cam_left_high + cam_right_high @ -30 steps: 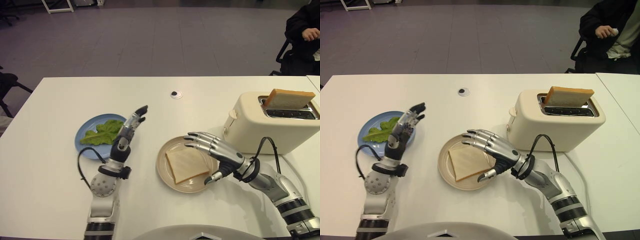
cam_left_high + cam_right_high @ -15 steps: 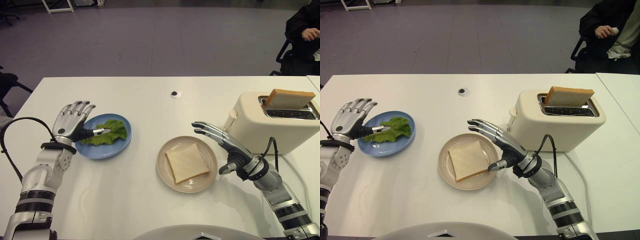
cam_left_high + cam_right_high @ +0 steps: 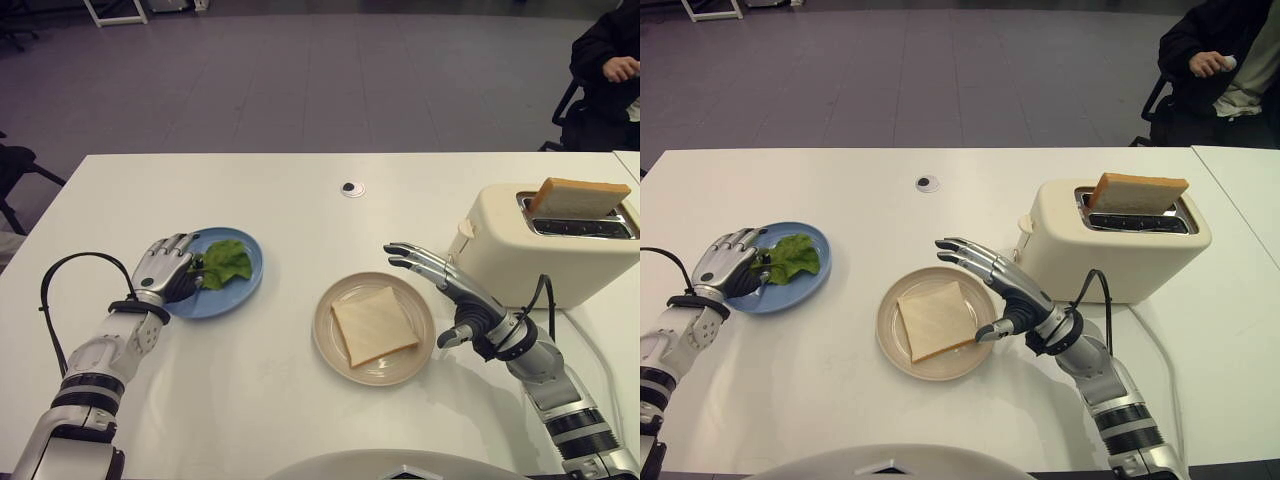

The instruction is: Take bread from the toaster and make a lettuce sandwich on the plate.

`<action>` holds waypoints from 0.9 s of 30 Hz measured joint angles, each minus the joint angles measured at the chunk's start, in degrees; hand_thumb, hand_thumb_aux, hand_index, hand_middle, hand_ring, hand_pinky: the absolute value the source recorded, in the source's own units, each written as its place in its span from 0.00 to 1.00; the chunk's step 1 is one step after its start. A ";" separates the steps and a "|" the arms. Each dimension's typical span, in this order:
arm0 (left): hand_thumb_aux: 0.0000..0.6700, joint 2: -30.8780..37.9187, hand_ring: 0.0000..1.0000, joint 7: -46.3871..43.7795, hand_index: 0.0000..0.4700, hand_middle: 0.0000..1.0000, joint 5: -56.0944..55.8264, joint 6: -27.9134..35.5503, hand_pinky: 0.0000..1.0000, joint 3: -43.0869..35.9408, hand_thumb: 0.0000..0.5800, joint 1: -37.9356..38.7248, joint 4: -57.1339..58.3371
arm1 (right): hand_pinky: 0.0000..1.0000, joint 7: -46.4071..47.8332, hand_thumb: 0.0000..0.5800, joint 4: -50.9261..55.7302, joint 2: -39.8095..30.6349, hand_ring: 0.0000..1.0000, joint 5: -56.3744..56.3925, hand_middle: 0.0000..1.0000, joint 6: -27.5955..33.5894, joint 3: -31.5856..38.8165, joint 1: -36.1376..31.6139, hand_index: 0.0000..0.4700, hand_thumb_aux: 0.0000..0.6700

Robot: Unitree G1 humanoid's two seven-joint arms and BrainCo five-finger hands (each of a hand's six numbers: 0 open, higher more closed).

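Lettuce (image 3: pixel 230 262): very light, soft and floppy, tears if squeezed hard. It will likely droop and bunch when lifted, so take it at the stem end with a gentle pinch, not across the thin ruffled blade. It lies on the blue plate (image 3: pixel 245 287) toward the tabletop's (image 3: pixel 300 200) left edge, bright green, crinkled, bunched at its right. Left hand (image 3: pixel 168 272) sits at that plate's left rim, fingers (image 3: pixel 188 272) still mostly open over the leaf's left end, no grip yet. Right hand (image 3: pixel 445 288) hovers between plate (image 3: pixel 322 312) and toaster (image 3: pixel 520 260), fingers spread, holding nothing. Bread slice (image 3: pixel 374 325): pale, square, flat on the beige plate near the front edge, probably dry and light. Second slice (image 3: pixel 578 197) stands in the toaster slot by the right edge
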 measured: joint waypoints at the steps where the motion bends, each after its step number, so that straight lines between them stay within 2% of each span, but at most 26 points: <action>1: 1.00 -0.01 0.00 0.05 1.00 0.00 -0.12 -0.03 0.00 -0.11 1.00 0.00 0.00 | 0.00 0.10 0.00 0.00 0.03 0.00 0.00 0.00 0.00 -0.04 0.00 0.00 0.00; 6: 1.00 -0.02 0.00 0.43 1.00 0.00 -2.31 -0.20 0.00 -0.46 1.00 0.71 -1.44 | 0.00 0.71 0.00 0.00 0.15 0.00 0.00 0.00 -0.07 -0.28 0.00 0.00 0.00; 10: 1.00 -0.04 0.00 0.16 1.00 0.00 -6.21 0.18 0.00 2.09 1.00 3.46 -8.26 | 0.00 1.04 0.00 0.09 0.31 0.00 0.00 0.00 -0.19 -0.65 -0.07 0.00 0.00; 14: 1.00 1.11 0.00 -2.31 1.00 0.00 -12.33 2.17 0.00 9.97 1.00 8.25 -21.67 | 0.00 1.20 0.00 0.61 0.78 0.00 0.02 0.00 -0.28 -1.07 -0.19 0.00 0.00; 17: 1.00 0.37 0.00 -8.55 1.00 0.00 -18.01 3.57 0.00 12.66 1.00 11.54 -34.19 | 0.00 1.26 0.00 1.18 1.06 0.00 0.03 0.00 -0.43 -1.28 -0.32 0.00 0.00; 20: 1.00 -3.84 0.00 -15.89 1.00 0.00 -22.49 4.88 0.00 9.96 1.00 13.99 -45.73 | 0.00 1.28 0.00 2.54 1.29 0.00 0.04 0.00 -0.54 -1.72 -0.77 0.00 0.00; 22: 1.00 -8.25 0.00 -20.05 1.00 0.00 -22.93 5.32 0.00 4.04 1.00 15.60 -51.37 | 0.00 1.28 0.00 3.25 1.60 0.00 0.04 0.00 -0.63 -1.91 -1.29 0.00 0.00; 27: 1.00 -14.19 0.00 -25.37 1.00 0.00 -20.16 6.19 0.00 -4.56 1.00 17.86 -56.67 | 0.00 1.32 0.00 4.62 1.92 0.00 0.05 0.00 -1.11 -2.14 -2.30 0.00 0.00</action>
